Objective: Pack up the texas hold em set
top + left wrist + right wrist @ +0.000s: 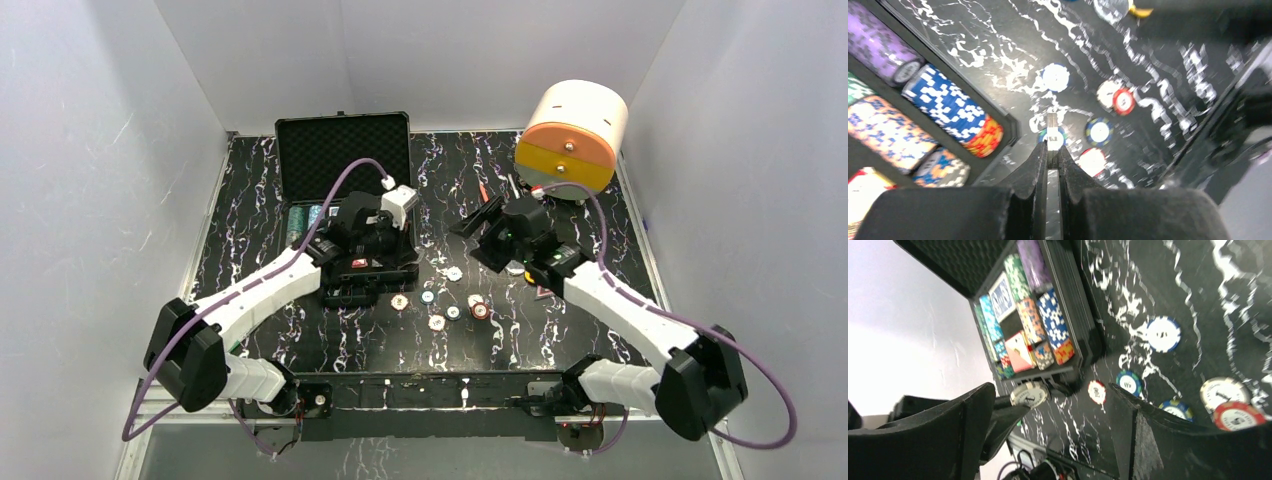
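The black case (343, 150) lies open at the back left, its lid up. Rows of striped chips (1054, 325) and two card decks (1003, 295) fill its slots. Several loose chips (437, 322) lie on the marbled table in front of it. My left gripper (1052, 145) is shut on a pale poker chip (1029, 394), held edge-on just off the case's near right corner. My right gripper (1053, 390) stands wide open beside it with nothing between its fingers, above the loose chips (1163, 333).
A big white-and-orange cylinder (572, 135) stands at the back right. Thin pens (485, 190) lie on the table just behind my right gripper. White walls close in the table on three sides.
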Tool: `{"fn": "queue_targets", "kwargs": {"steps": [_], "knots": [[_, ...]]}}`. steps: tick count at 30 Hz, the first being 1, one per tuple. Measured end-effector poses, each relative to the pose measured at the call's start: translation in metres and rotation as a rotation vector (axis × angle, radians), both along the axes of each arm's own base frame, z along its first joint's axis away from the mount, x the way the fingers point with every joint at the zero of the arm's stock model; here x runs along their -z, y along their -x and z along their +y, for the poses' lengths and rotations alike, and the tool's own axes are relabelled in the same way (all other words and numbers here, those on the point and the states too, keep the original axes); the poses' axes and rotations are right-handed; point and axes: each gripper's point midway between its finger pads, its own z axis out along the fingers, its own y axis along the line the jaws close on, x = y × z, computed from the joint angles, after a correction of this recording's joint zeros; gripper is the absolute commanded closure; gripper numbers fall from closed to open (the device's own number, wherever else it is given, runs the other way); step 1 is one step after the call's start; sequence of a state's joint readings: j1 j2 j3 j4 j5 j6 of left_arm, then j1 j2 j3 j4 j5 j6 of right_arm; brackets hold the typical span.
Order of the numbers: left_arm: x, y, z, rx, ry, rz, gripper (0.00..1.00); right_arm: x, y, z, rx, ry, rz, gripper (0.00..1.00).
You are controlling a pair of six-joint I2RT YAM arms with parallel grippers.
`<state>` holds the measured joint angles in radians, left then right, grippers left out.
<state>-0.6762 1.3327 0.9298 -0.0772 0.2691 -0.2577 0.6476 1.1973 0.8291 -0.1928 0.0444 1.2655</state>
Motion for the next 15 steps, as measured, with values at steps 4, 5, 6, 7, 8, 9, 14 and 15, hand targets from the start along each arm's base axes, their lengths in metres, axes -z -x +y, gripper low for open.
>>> {"fn": "queue_targets", "kwargs": {"steps": [4, 5, 6, 7, 8, 9, 14, 15], "knots": [[0.002, 0.006, 0.020, 0.169, -0.193, -0.106, 1.00, -0.022, -0.011, -0.030, 0.063, 0.024, -0.099, 0.12], [0.006, 0.007, 0.025, 0.197, -0.233, -0.120, 1.00, -0.023, -0.011, -0.034, 0.070, 0.033, -0.108, 0.12], [0.011, 0.010, 0.032, 0.223, -0.281, -0.128, 1.00, -0.022, -0.010, -0.037, 0.074, 0.040, -0.109, 0.12], [0.018, 0.012, 0.041, 0.252, -0.338, -0.135, 1.00, -0.018, -0.009, -0.040, 0.075, 0.052, -0.106, 0.12], [0.023, 0.014, 0.049, 0.273, -0.387, -0.137, 1.00, -0.013, -0.007, -0.042, 0.074, 0.062, -0.098, 0.12], [0.027, 0.015, 0.056, 0.291, -0.425, -0.141, 1.00, -0.008, -0.005, -0.044, 0.074, 0.072, -0.086, 0.12], [0.039, 0.013, 0.083, 0.362, -0.598, -0.182, 1.00, 0.017, 0.005, -0.051, 0.070, 0.112, -0.027, 0.13], [0.041, 0.012, 0.086, 0.372, -0.626, -0.189, 1.00, 0.019, 0.006, -0.051, 0.070, 0.114, -0.022, 0.13]]}}
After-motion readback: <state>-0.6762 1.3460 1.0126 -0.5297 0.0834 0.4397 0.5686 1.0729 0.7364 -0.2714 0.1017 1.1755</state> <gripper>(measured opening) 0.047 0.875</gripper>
